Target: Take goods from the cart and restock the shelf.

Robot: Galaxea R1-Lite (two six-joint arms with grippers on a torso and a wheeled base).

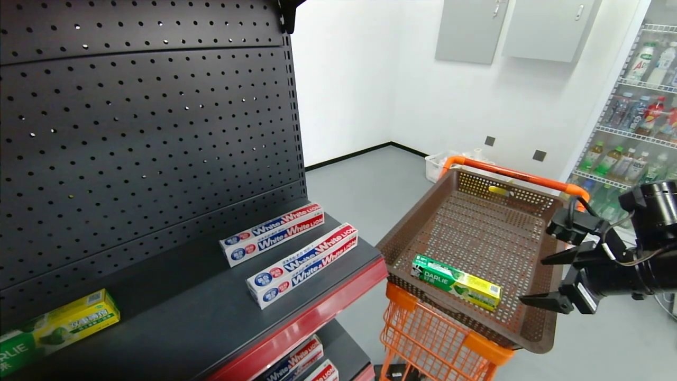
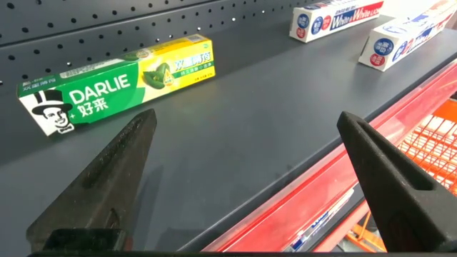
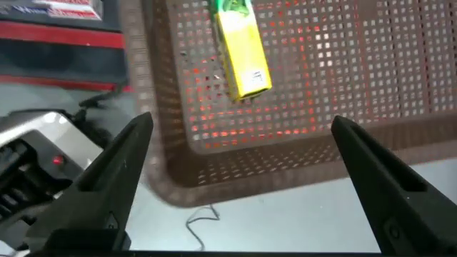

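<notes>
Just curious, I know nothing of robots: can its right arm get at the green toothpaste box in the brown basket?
Probably yes. The right gripper hangs open just outside the basket rim, and the toothpaste box lies alone inside, nothing over it.

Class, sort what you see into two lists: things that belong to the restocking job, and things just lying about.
Job: basket, green box in it, shelf, shelved green box, rear white box, front white box, left gripper, right gripper.
Lying about: drinks rack, wall cabinets, white bin.
</notes>
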